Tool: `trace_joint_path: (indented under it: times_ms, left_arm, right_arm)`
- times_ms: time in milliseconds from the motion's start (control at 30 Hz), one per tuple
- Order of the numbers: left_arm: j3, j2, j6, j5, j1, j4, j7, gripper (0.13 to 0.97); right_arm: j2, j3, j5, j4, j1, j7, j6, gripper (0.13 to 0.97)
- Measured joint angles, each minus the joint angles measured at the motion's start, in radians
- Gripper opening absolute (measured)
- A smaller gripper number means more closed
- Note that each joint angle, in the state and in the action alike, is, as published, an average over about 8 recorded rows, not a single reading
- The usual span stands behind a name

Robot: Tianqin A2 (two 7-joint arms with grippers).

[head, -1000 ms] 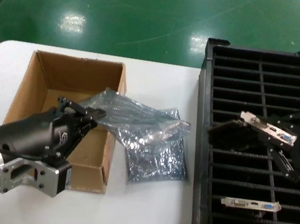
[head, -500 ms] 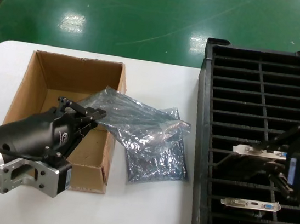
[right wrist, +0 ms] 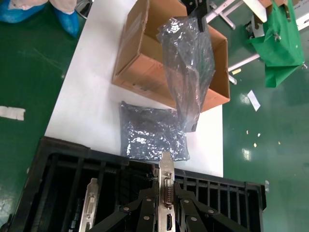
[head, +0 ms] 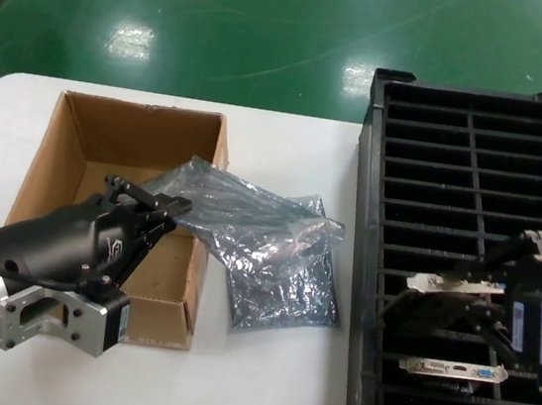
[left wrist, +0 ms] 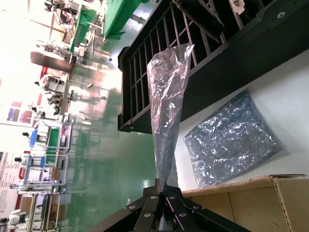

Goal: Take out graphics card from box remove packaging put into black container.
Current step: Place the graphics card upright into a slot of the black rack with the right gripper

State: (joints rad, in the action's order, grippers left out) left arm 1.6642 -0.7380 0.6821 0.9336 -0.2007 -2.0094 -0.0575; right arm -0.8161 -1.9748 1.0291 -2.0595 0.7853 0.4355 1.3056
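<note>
Two graphics cards: one (head: 450, 285) in right fingers (head: 484, 315) over black container (head: 361, 274), one (head: 451, 368) slotted; two bags: one (head: 250, 210) in left fingers (head: 176, 205), one (head: 280, 289) flat.

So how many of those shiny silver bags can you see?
2. One bag is pinched by the left pincer and held up over the box's edge. The other bag lies flat on the table between box and crate. More could be hidden.

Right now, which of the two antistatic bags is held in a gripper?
The upper bag, pinched at one end by the left gripper over the box. The other bag lies flat on the table, untouched.
</note>
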Motion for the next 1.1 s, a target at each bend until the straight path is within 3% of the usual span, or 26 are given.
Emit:
trace_joint_path:
  times_ms: [567,1100]
  left_arm:
    - [0.000,0.000,0.000,0.000,0.000,0.000,0.000,0.138]
    - [0.000,0.000,0.000,0.000,0.000,0.000,0.000,0.138]
  right_arm:
    - [-0.042,0.027,0.070,0.000,-0.021,-0.036,0.024,0.184]
    - [-0.036,0.030,-0.045,0.000,-0.052,0.020,0.007,0.184]
